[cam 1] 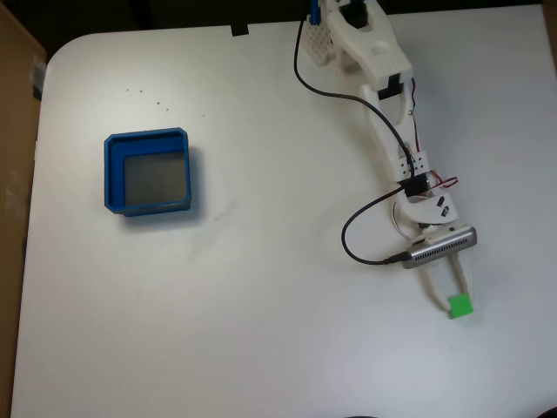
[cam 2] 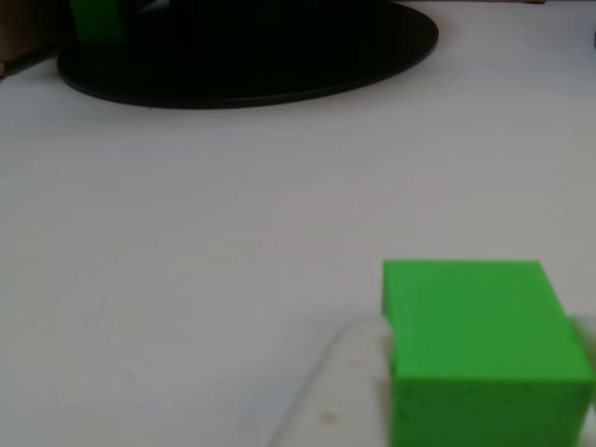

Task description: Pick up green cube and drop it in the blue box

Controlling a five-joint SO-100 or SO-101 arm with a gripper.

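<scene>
I have the gripper [cam 1: 454,294] down at the green cube [cam 1: 460,305], which sits on the white table [cam 1: 261,331] at the near right of the fixed view, well apart from the blue box [cam 1: 150,171] over on the far left. From above, one white finger [cam 1: 458,277] runs down to the cube's far edge, and in the other view a pale fingertip [cam 2: 340,386] lies just beside the cube's [cam 2: 480,358] left face, with a sliver of something pale at its right edge. So the jaws look to be straddling it, and they have closed on it; the cube rests on the table. My worry is the grip itself: the cube is small and smooth-faced, and if the fingers have caught it off-centre or by a corner, I judge it could twist or squirt out sideways. The long carry across the table to the box gives a weak hold plenty of chance to slip, and the black cable [cam 1: 361,239] looping beside the wrist could drag during the swing.
</scene>
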